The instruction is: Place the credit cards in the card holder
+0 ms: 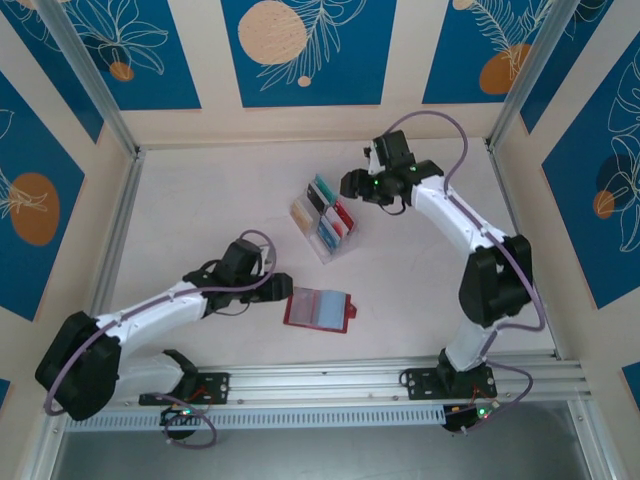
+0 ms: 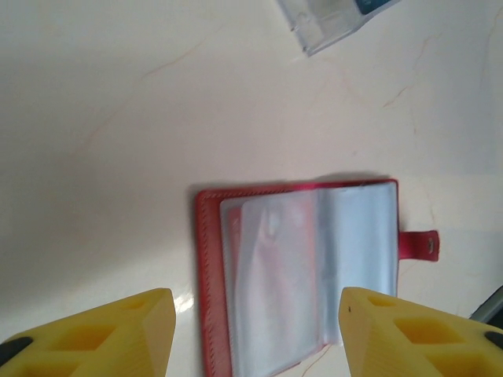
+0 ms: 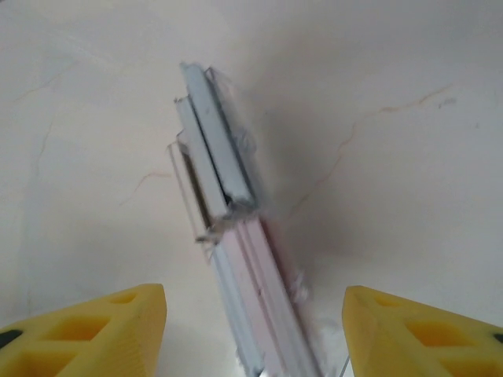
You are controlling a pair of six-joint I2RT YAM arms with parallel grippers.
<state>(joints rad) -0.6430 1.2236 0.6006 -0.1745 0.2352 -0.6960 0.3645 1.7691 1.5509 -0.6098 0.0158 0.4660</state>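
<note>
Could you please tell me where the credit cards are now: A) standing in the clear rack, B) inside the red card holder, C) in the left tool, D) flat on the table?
A: the credit cards stand on edge in the clear rack, apart from the open card holder.

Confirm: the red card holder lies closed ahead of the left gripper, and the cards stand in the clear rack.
The card holder lies open, not closed, as the left wrist view shows. It is ahead of the left gripper, and the cards stand in the clear rack.
</note>
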